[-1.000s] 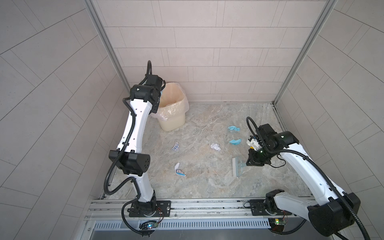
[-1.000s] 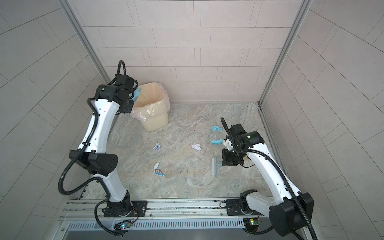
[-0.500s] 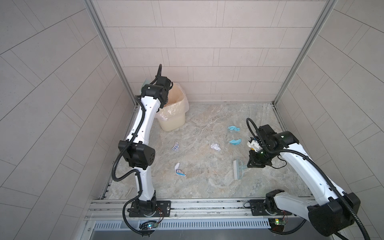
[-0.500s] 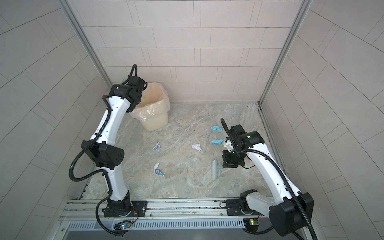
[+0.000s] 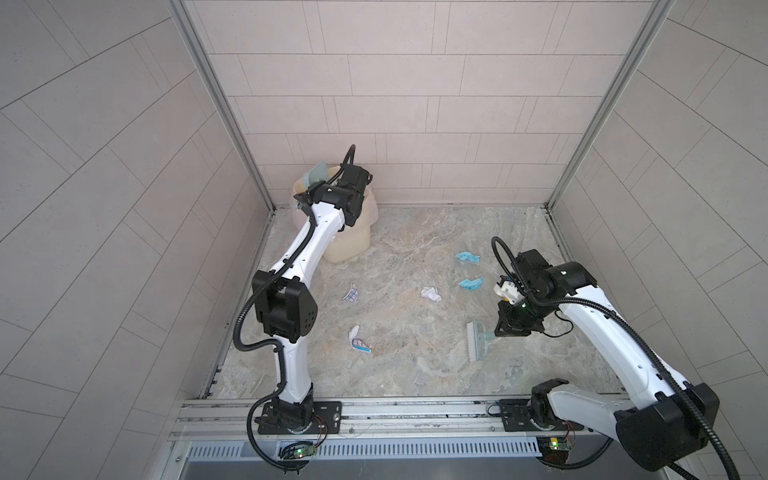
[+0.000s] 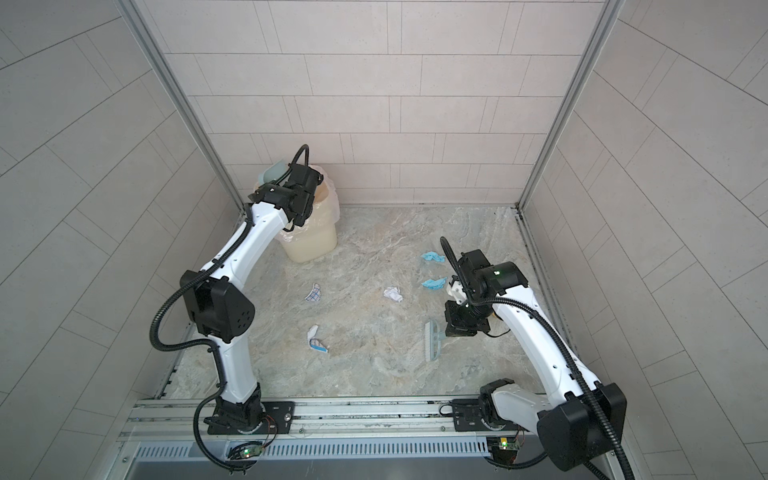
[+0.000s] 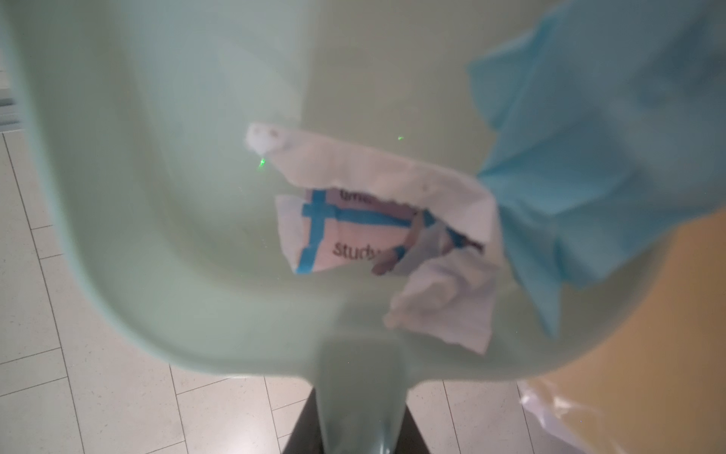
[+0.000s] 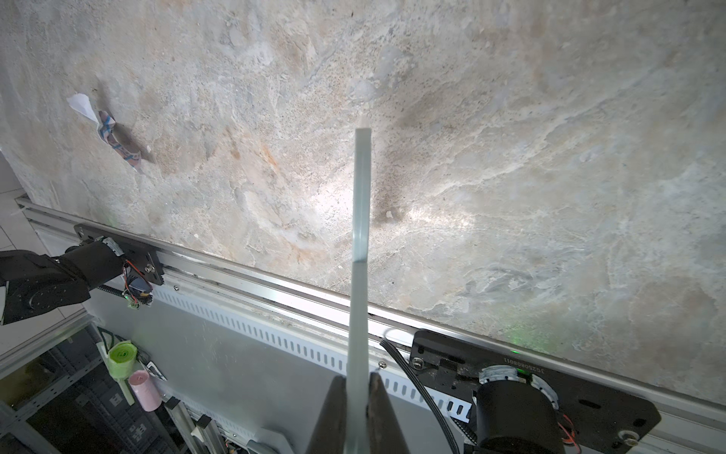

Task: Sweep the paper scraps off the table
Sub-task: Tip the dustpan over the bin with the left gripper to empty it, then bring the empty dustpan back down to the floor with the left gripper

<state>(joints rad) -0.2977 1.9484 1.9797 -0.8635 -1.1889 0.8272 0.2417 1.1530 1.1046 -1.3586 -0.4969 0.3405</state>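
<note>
Paper scraps (image 5: pixel 430 294), probably light and soft, better swept than pinched, are lying on the table (image 5: pixel 415 374) right of the bin (image 5: pixel 349 245), others in the dustpan (image 7: pixel 176 216) over its rim. Left gripper (image 7: pixel 355 430) jaws are pinching that dustpan, right gripper (image 8: pixel 355 412) jaws the brush (image 8: pixel 360 220).

Blurred dustpan (image 7: pixel 176 196) and paper scraps (image 7: pixel 393 220) — bin (image 5: pixel 353 244) half hidden

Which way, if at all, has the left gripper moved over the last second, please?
Yes. The left gripper, shut on the dustpan, has swung rightward in both top views, from left of the bin to above its open mouth.
</note>
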